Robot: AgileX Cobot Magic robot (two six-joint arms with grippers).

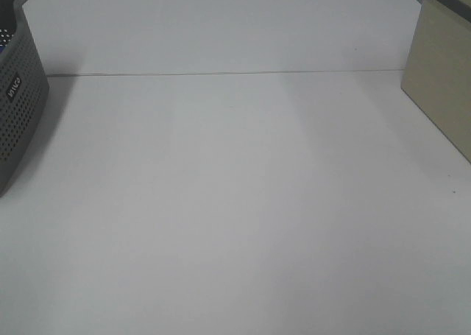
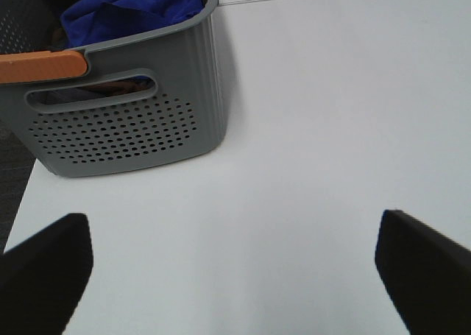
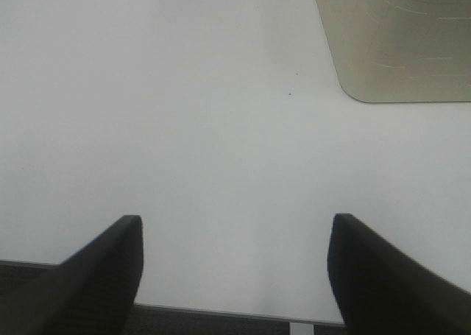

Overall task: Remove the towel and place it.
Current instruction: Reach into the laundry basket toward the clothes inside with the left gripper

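Observation:
The royal-blue towel lies bunched inside the grey perforated basket, seen in the left wrist view. The basket has an orange handle. In the exterior high view only the basket's side shows at the left edge, and all but a sliver of the towel is hidden there. My left gripper is open and empty above the white table, a short way from the basket's front wall. My right gripper is open and empty over the table near its front edge. Neither gripper shows in the exterior high view.
A beige box stands at the right of the white table; its side shows in the right wrist view. A seam runs across the table at the back. The table's front edge shows in the right wrist view.

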